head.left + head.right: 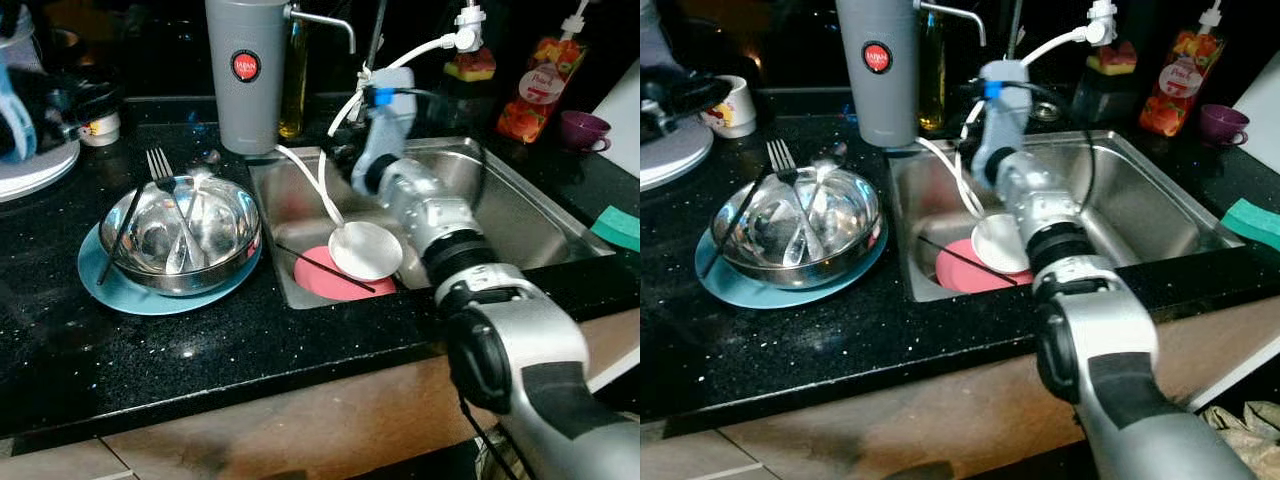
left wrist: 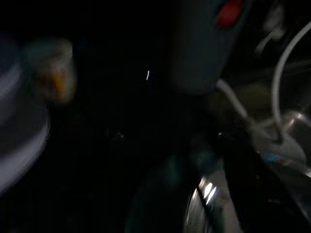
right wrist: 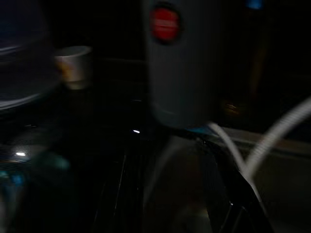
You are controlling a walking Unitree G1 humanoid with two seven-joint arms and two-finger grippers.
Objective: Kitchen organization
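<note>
A steel bowl (image 1: 190,240) sits on a blue plate (image 1: 125,290) on the black counter, left of the sink. In the bowl lie a fork (image 1: 160,172), a spoon (image 1: 200,165) and a black chopstick (image 1: 122,235). In the steel sink (image 1: 520,225) a white bowl (image 1: 365,250) rests on a pink plate (image 1: 320,280), with another black chopstick (image 1: 325,268) across it. My right arm reaches over the sink. Its gripper (image 1: 345,150) is at the sink's back left corner, near the grey canister (image 1: 245,75), with the fingers hidden behind the wrist. The left wrist view is dark and blurred.
Against the back wall stand a faucet (image 1: 325,20), an oil bottle (image 1: 293,90), a soap bottle (image 1: 540,90) and a purple cup (image 1: 585,130). A green cloth (image 1: 620,228) lies right of the sink. A white cup (image 1: 100,128) and stacked white plates (image 1: 35,170) sit far left.
</note>
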